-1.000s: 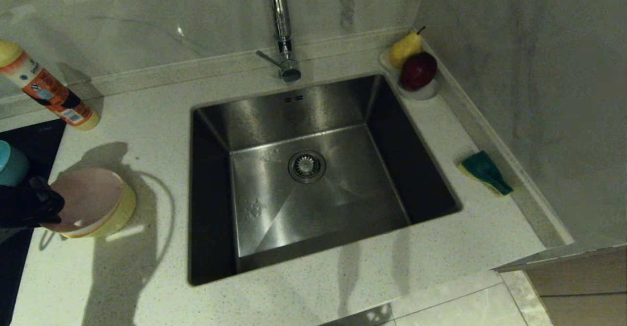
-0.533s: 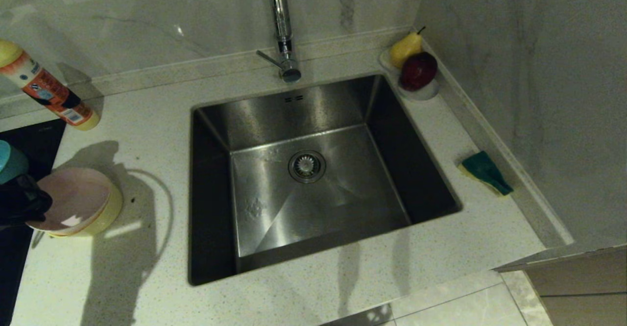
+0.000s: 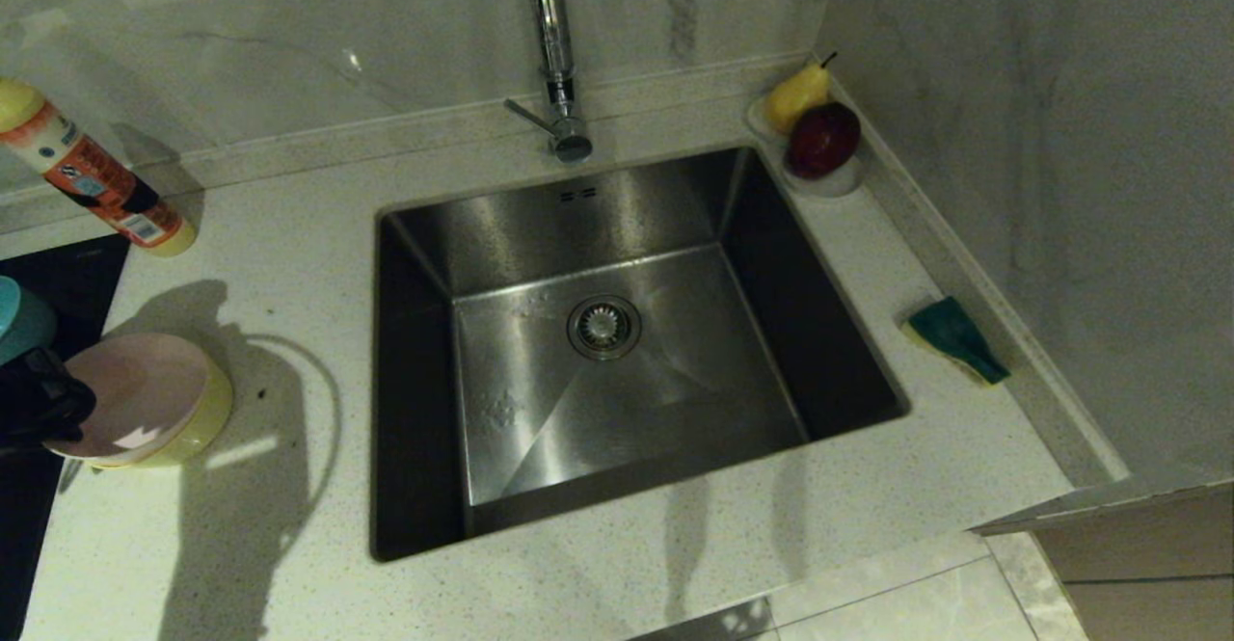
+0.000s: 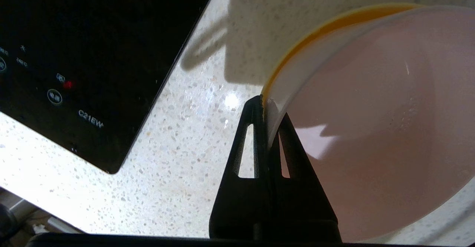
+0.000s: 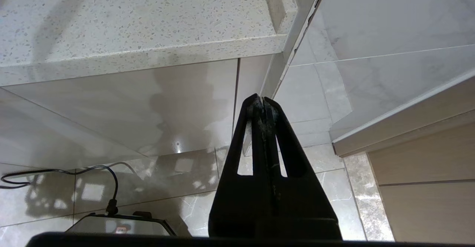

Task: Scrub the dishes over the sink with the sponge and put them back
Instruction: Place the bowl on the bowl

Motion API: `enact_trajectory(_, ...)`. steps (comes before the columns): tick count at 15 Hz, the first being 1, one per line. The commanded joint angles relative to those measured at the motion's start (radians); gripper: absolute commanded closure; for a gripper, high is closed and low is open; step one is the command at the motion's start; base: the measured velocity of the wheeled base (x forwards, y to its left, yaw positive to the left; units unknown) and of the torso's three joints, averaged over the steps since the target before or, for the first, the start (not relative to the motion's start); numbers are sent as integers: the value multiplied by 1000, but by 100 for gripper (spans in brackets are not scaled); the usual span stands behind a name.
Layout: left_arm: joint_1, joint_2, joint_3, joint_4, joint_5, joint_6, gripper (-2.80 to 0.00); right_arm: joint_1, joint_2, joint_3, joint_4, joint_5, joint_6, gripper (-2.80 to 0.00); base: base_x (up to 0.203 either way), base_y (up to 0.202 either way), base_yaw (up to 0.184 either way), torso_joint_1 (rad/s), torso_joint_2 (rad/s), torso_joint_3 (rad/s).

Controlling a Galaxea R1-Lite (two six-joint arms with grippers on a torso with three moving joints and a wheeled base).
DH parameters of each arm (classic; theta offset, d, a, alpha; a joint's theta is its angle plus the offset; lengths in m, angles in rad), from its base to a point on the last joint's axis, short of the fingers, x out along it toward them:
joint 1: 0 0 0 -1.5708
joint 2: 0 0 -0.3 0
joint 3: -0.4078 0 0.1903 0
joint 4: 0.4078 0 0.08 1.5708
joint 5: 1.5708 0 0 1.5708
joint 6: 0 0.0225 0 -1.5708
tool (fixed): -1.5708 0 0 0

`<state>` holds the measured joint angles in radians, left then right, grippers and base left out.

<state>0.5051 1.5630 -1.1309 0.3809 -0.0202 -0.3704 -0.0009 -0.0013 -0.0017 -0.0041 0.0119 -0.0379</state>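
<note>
My left gripper (image 3: 56, 398) is at the far left of the counter, shut on the rim of the pale pink bowl (image 3: 130, 395), which is nested in the yellow bowl (image 3: 210, 417). The stack is tilted. In the left wrist view my left gripper (image 4: 265, 107) has one finger inside the pink bowl (image 4: 374, 128) and the other outside the yellow bowl's rim (image 4: 334, 23). A teal bowl (image 3: 19, 318) shows at the left edge. The sponge (image 3: 954, 337) lies on the counter right of the sink (image 3: 578, 222). My right gripper (image 5: 262, 101) is shut and holds nothing, parked above and just beyond the counter's edge.
A black cooktop (image 3: 58, 280) borders the counter on the left, beside the bowls. A detergent bottle (image 3: 96, 183) leans at the back left. The faucet (image 3: 557, 72) stands behind the sink. A white dish with a pear and an apple (image 3: 837, 181) sits at the back right corner.
My left gripper has carried the stacked pink and yellow bowls to the left, away from the sink and toward the cooktop. The right arm has not moved.
</note>
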Motion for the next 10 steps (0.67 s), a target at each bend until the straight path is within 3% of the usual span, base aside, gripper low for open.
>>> enact_trajectory(1,0,-1,10,1,-1,-2,0,-1,1,0,-1,0,0,0,0,0,0,0,0,0)
enact_trajectory(3,0,-7,2,1,-5,-5,0,-1,1,0,-1,0,0,0,0,0,0,0,0,0)
enact_trajectory(4,0,-16,-6,0,-26,-8,-280,-1,1,0,-1,0,0,0,0,0,0,0,0,0)
enact_trajectory(6,1,-41,-25,5,-72,-15,-280,-1,1,0,-1,0,0,0,0,0,0,0,0,0)
enact_trajectory(10,0,-82,-42,10,-83,-29,-280,-1,1,0,-1,0,0,0,0,0,0,0,0,0)
